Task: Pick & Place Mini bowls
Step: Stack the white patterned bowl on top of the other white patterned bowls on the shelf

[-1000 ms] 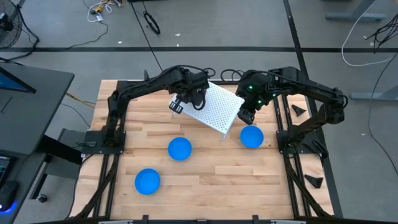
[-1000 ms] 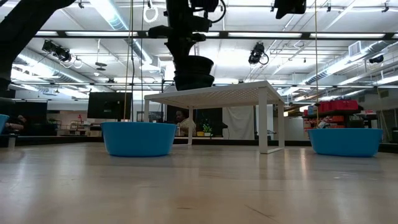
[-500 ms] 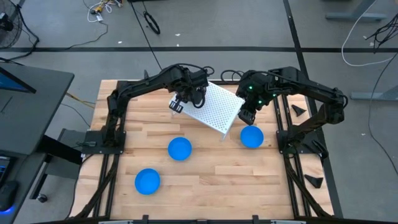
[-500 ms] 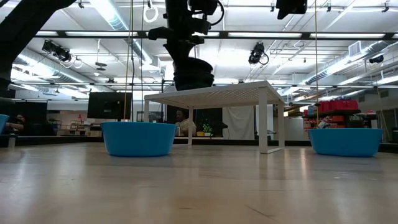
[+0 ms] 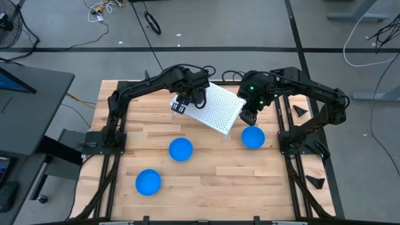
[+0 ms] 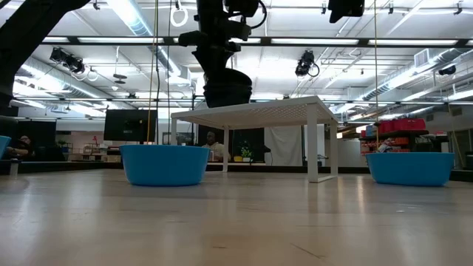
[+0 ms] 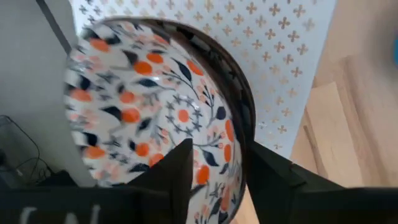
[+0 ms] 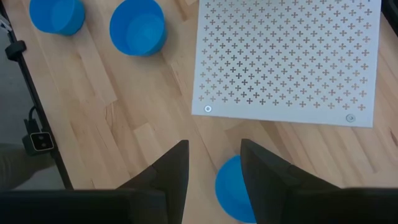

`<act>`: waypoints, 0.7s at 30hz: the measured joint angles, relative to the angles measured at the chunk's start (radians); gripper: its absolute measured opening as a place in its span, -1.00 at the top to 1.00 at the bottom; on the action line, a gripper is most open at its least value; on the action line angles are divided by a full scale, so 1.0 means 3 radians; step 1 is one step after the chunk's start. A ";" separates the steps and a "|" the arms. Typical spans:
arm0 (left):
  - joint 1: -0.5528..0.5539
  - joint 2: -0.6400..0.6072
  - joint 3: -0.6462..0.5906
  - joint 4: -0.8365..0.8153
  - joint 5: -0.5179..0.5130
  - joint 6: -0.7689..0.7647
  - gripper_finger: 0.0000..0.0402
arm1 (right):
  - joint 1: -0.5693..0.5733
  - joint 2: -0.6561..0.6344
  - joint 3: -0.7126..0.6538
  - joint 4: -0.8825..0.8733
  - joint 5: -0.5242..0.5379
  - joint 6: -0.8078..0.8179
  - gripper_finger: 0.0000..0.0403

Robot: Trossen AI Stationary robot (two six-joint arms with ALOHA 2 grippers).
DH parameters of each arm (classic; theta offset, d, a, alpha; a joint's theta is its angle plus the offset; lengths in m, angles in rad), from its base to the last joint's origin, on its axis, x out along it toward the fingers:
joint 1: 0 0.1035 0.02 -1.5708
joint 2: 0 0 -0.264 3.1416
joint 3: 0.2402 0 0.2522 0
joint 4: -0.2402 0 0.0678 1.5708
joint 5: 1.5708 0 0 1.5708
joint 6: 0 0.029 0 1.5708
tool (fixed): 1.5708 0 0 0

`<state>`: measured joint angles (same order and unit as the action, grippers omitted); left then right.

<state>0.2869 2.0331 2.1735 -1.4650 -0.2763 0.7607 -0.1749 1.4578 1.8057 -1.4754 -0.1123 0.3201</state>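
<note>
A white bowl with a red-and-dark pattern [image 7: 149, 106] sits on the white perforated rack [image 5: 219, 107] near its left corner, and shows dark in the low view [image 6: 225, 89]. My left gripper [image 7: 217, 180] is open astride that bowl's rim. Three blue bowls rest on the wooden table: one [image 5: 253, 137] beside the rack's right leg, one [image 5: 180, 149] at the middle and one [image 5: 149, 182] nearer the front left. My right gripper [image 8: 214, 174] hangs open above the right blue bowl [image 8: 233, 186], with nothing between its fingers. My left gripper comes from above with one finger [image 7: 177, 177] inside the patterned bowl and one outside, the rim [image 7: 239, 146] between them. The inner finger stands clear of the wall. Whether the outer finger touches the bowl, I cannot tell. The bowl is tilted on the rack.
The rack stands on legs above the table, turned at a slant, its top [image 6: 251, 112] raised over the wood. Both arms' bases sit at the table's left and right sides. Bare wood [image 5: 225, 181] lies in front of the bowls.
In the low view the patterned bowl has settled slightly lower on the rack's top. Both arms have stayed where they were.
</note>
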 joint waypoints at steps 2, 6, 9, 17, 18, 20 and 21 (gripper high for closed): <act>-0.0015 0.0000 0.0059 0.0010 -0.0003 -0.0056 0.24 | 0.0000 0.0000 0.0000 0.0000 0.0000 -0.0009 0.28; -0.0018 -0.0001 0.0266 -0.0001 -0.0001 -0.0131 0.15 | 0.0000 0.0000 0.0000 0.0003 0.0001 -0.0024 0.28; -0.0017 -0.0006 0.0455 -0.0043 0.0039 -0.0160 0.11 | 0.0000 0.0000 0.0000 0.0014 0.0000 -0.0025 0.28; -0.0010 -0.0019 0.0602 -0.0253 0.0069 -0.0345 0.12 | 0.0000 0.0000 0.0000 0.0076 0.0001 -0.0024 0.28; -0.0012 -0.0022 0.0602 -0.0247 0.0078 -0.0426 0.12 | 0.0000 0.0000 0.0000 0.0085 0.0001 -0.0024 0.28; -0.0011 -0.0024 0.0602 -0.0212 0.0172 -0.0543 0.12 | 0.0000 0.0000 0.0000 0.0106 0.0000 -0.0025 0.28; -0.0011 -0.0023 0.0602 -0.0211 0.0213 -0.0581 0.12 | 0.0000 0.0001 0.0000 0.0122 0.0000 -0.0025 0.28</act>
<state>0.2836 2.0262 2.3543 -1.5283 -0.2123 0.5865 -0.1749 1.4581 1.8057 -1.4388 -0.1123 0.3127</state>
